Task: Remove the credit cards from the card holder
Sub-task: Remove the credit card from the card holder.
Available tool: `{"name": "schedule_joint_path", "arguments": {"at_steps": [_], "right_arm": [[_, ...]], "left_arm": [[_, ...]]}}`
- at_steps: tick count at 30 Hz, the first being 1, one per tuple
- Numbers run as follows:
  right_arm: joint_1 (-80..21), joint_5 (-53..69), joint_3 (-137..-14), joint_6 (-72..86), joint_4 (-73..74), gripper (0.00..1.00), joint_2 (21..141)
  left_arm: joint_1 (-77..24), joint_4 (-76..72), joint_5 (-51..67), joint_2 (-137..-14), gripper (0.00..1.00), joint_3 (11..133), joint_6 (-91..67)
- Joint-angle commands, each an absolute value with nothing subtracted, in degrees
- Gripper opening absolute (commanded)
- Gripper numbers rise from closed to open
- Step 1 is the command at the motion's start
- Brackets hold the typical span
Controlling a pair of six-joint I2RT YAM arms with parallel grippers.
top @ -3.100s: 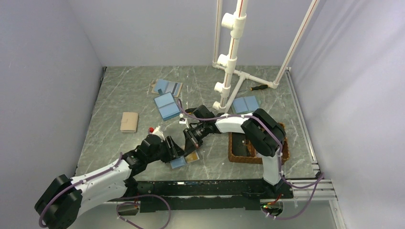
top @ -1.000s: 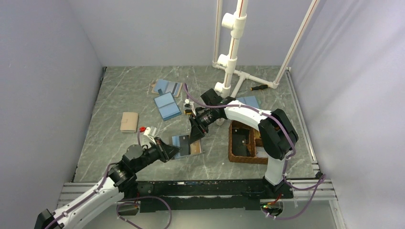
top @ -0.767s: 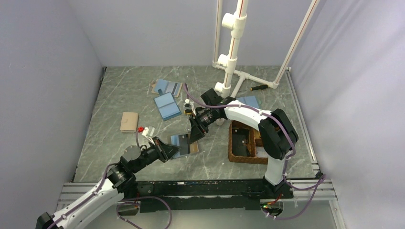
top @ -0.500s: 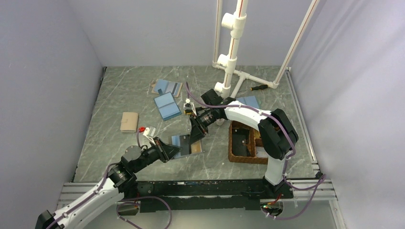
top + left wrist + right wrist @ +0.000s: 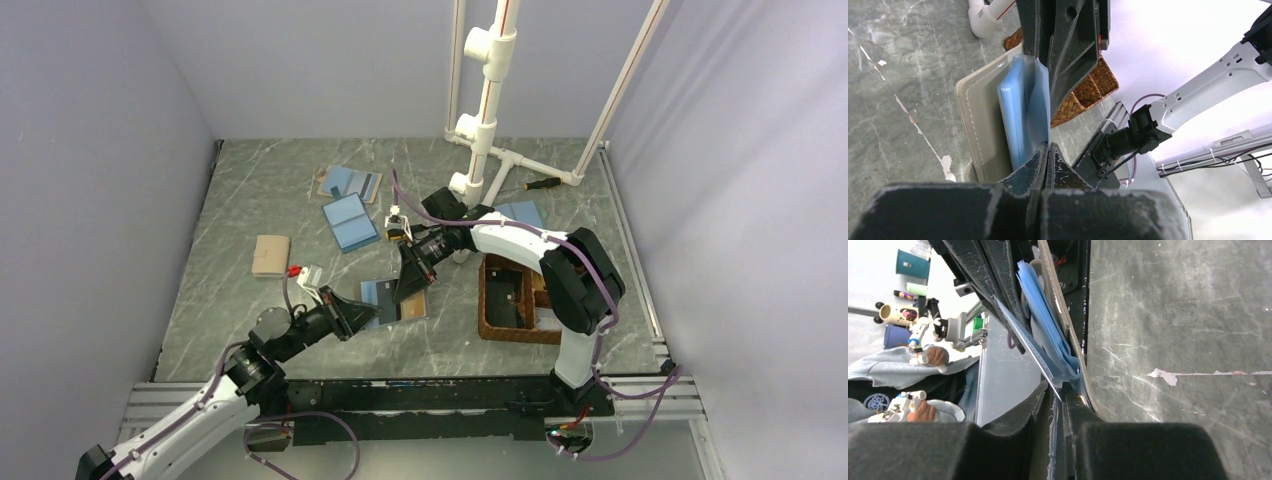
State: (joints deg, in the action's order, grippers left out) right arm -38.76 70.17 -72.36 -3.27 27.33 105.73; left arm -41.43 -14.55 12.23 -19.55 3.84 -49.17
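The card holder (image 5: 380,293) is held half open above the front middle of the table, light blue inside with a tan panel. My left gripper (image 5: 362,311) is shut on its blue leaf (image 5: 1023,115), pinching the near edge. From the far side my right gripper (image 5: 410,287) reaches into the holder. In the right wrist view its jaws (image 5: 1060,399) are closing on the edge of a thin credit card (image 5: 1023,335) that slants out of the blue pockets (image 5: 1043,310). The tan outer edge (image 5: 1062,315) runs beside it.
A brown wicker tray (image 5: 492,300) sits right of the holder. Further back lie two open blue holders (image 5: 350,222) (image 5: 352,183), another one (image 5: 518,216), and a closed tan wallet (image 5: 271,255). A white pipe stand (image 5: 478,150) rises at the back, a screwdriver (image 5: 540,184) beside it.
The right gripper's jaws have narrowed onto the card's edge over the last second. The holder has shifted slightly toward the back. The left gripper has closed on it.
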Motion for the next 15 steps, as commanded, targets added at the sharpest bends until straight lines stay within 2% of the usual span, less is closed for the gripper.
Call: {"name": "schedule_joint_path", "arguments": {"at_steps": [1,5,7,12,15], "right_arm": [[-38.8,73.9,-72.5,-3.2,24.5,0.11,104.1],[-38.8,75.4,-72.8,-4.3,25.4,0.0,104.0],[-38.8,75.5,-73.1,-5.2,26.2,0.0,104.0],[-38.8,75.2,-73.6,-6.7,27.7,0.0,104.2],[-39.1,75.1,-73.8,-7.4,28.4,0.0,104.5]], "left_arm": [[-41.2,-14.9,12.4,-16.1,0.0,4.2,-49.0],[-41.3,-12.3,11.4,-14.9,0.0,4.4,-49.2],[-41.3,-10.7,10.6,-14.8,0.01,4.8,-49.3],[-41.3,-7.6,9.6,-15.4,0.17,5.9,-49.4],[-41.3,-8.1,10.0,-16.3,0.2,6.2,-49.2]]}}
